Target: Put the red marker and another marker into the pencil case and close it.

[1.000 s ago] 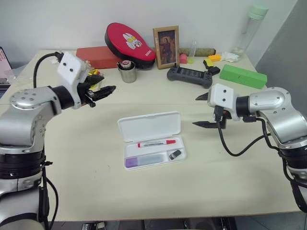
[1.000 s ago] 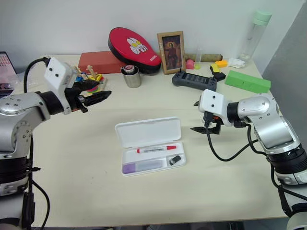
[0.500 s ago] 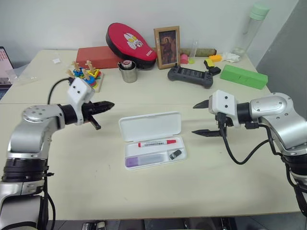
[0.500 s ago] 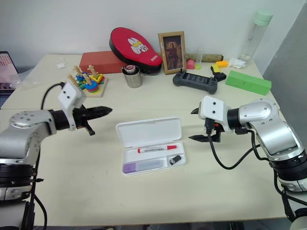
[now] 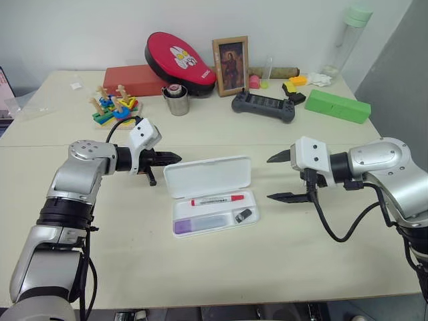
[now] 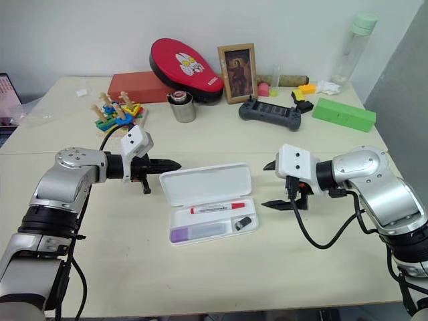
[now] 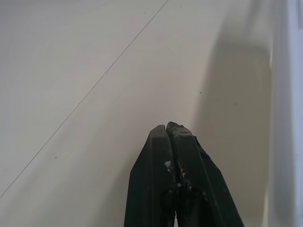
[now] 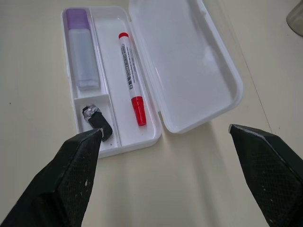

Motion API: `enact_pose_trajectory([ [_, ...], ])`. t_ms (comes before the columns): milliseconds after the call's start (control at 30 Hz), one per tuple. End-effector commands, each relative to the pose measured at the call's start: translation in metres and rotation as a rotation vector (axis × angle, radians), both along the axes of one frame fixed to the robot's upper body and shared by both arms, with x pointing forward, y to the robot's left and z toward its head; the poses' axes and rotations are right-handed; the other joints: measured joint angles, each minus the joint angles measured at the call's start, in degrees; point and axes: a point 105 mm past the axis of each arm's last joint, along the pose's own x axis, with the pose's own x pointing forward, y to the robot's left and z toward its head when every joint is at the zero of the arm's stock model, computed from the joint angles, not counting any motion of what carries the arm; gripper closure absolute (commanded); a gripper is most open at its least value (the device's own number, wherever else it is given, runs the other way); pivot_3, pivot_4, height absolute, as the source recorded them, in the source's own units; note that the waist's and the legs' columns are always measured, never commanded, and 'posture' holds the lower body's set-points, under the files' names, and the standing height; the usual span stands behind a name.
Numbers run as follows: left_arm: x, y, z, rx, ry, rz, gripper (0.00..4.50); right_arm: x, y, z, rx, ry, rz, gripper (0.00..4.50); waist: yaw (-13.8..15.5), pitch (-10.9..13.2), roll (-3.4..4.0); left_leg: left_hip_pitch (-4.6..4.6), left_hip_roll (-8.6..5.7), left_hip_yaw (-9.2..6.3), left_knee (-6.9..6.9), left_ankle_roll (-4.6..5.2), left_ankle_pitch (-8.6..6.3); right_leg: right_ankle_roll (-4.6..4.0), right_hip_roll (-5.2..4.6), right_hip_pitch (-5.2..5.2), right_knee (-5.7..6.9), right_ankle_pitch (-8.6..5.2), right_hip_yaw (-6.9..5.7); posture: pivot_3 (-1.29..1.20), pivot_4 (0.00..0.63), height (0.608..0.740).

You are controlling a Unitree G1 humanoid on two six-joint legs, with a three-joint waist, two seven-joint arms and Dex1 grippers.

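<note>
The white pencil case (image 5: 249,212) lies open mid-table, its lid (image 5: 208,176) flat behind the divided tray. The red marker (image 5: 218,199) rests in the tray's long compartment, and the purple marker (image 5: 199,224) lies in the compartment in front of it. A small black item (image 5: 244,215) sits in the corner compartment. My left gripper (image 5: 175,158) is shut with nothing in it, low over the table just off the lid's left end. Open and empty, my right gripper (image 5: 271,178) hovers to the right of the case. The right wrist view looks down on the red marker (image 8: 131,79) and purple marker (image 8: 83,66).
Along the back stand a colourful wooden toy (image 5: 110,107), a red box (image 5: 134,79), a red oval pad (image 5: 179,61), a metal cup (image 5: 178,100), a picture frame (image 5: 231,65), a black controller (image 5: 263,105) and a green box (image 5: 338,105). A tall bottle (image 5: 348,37) stands far right.
My left gripper has shut and come down and rightward to the lid's left end. My right gripper has moved slightly toward the table's front edge, still open. Case and markers have not moved.
</note>
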Motion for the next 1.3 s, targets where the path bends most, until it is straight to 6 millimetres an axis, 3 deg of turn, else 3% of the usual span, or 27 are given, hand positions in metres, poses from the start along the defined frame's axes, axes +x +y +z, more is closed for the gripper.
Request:
enact_pose_trajectory([
  [33,0.003,-0.014,0.014,-0.002,-0.049,-0.049,4.45,-0.004,-0.007,0.002,-0.021,-0.034,-0.009,0.0,0.1,0.0,0.0,0.0,0.0,0.0,0.0,0.0,0.0,0.0,0.0,0.0,0.0,0.0,0.0,0.0,0.15,0.74],
  [233,-0.004,-0.034,0.022,-0.029,-0.045,-0.137,4.45,-0.007,-0.01,-0.008,-0.043,-0.021,-0.016,0.0,0.1,0.0,0.0,0.0,0.0,-0.01,0.04,0.0,0.0,0.01,0.0,0.02,0.0,0.0,0.0,0.0,0.15,0.74],
  [667,-0.013,-0.039,0.026,0.014,-0.041,-0.214,4.45,-0.014,-0.019,-0.013,-0.094,0.013,0.003,0.0,0.1,0.0,0.0,0.0,0.0,-0.01,0.05,0.0,0.0,0.01,0.0,0.04,0.01,0.0,0.0,0.0,0.15,0.74],
  [900,-0.031,-0.051,0.024,0.024,-0.039,-0.288,4.45,-0.011,-0.024,-0.011,-0.101,-0.003,-0.015,0.0,0.1,0.0,0.0,0.0,0.0,-0.01,0.05,0.0,0.0,0.01,0.0,0.04,0.0,0.0,0.0,0.0,0.15,0.74],
  [1300,-0.061,-0.068,0.004,0.01,0.044,-0.354,4.45,-0.012,-0.027,-0.013,-0.11,0.002,-0.017,0.0,0.1,0.0,0.0,0.03,0.0,-0.03,0.1,0.0,0.0,0.02,0.0,0.12,-0.01,0.0,0.0,0.0,0.15,0.74],
])
